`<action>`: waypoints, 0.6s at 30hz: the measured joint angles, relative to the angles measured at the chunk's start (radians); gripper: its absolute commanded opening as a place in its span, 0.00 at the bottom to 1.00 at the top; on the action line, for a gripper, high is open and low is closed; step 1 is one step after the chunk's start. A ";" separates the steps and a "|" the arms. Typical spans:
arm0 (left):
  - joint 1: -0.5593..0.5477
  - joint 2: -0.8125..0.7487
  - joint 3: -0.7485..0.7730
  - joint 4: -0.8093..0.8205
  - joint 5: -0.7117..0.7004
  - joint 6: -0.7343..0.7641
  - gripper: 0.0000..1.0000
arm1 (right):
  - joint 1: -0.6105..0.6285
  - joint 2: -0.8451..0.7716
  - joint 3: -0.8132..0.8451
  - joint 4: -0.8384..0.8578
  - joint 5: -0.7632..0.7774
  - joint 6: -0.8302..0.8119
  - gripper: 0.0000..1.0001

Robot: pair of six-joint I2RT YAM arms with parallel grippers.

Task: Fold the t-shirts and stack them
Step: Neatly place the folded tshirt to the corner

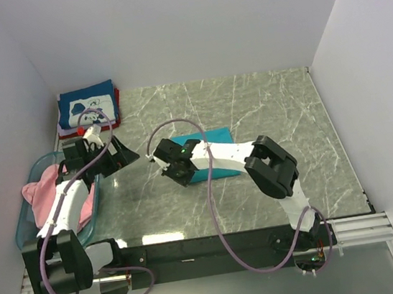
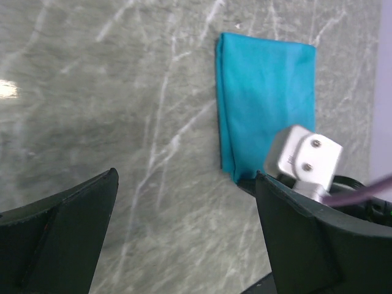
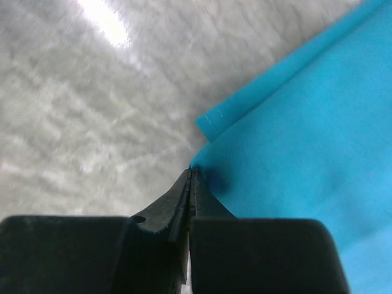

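Left gripper (image 2: 187, 177): jaws wide, empty.
Right gripper (image 3: 191, 177): clamped on teal t-shirt (image 3: 306, 122) corner.
Pink t-shirt (image 1: 42, 194): half hidden by left arm (image 1: 63, 208).

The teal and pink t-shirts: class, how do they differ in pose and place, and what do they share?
The teal t-shirt lies folded flat; the pink t-shirt is crumpled. The teal t-shirt is on the table; the pink t-shirt is in the basket. The right gripper pinches the teal t-shirt's edge, not the pink t-shirt. Both are cloth.
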State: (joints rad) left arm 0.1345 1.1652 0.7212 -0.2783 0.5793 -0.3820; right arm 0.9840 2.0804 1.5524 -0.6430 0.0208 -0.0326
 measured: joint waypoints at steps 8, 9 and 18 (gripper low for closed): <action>-0.055 0.148 -0.017 0.121 0.056 -0.183 0.99 | -0.010 -0.138 -0.029 0.027 -0.049 -0.002 0.00; -0.058 0.169 -0.021 0.140 0.063 -0.209 0.99 | -0.012 -0.150 -0.029 0.034 -0.054 -0.001 0.00; -0.230 0.318 -0.033 0.314 0.047 -0.431 0.97 | -0.015 -0.159 -0.023 0.047 -0.076 0.006 0.00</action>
State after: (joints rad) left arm -0.0956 1.4834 0.6880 0.0360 0.6262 -0.8135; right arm 0.9688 1.9213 1.5295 -0.5961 -0.0555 -0.0265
